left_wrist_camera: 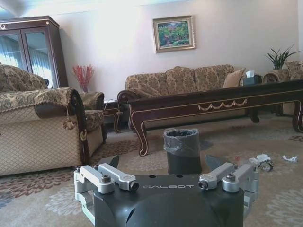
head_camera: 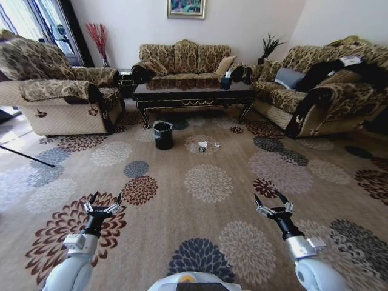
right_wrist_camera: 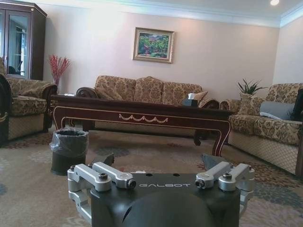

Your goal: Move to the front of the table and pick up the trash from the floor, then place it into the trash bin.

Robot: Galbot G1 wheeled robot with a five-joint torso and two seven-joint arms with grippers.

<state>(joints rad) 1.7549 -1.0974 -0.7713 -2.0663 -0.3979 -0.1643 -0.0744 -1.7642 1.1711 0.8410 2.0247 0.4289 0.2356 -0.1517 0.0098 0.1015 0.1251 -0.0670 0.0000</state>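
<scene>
The table [head_camera: 193, 96] stands across the room in front of the back sofa. The trash bin [head_camera: 162, 134], black with a clear liner, sits on the carpet before the table's left half. The trash [head_camera: 203, 145] lies on the carpet a little to the right of the bin. In the left wrist view it shows as a clear bottle [left_wrist_camera: 260, 162] with a white paper wad [left_wrist_camera: 289, 158] beside it, to the right of the bin [left_wrist_camera: 182, 151]. My left gripper [head_camera: 107, 197] and right gripper [head_camera: 269, 197] hover low over the near carpet, both open and holding nothing, far from the trash.
An armchair [head_camera: 60, 91] flanks the table on the left and a sofa [head_camera: 327, 91] on the right, with another sofa [head_camera: 185, 60] behind. A tissue box [head_camera: 225, 80] sits on the table. A thin dark rod [head_camera: 24, 154] slants over the floor at far left. Open carpet stretches ahead.
</scene>
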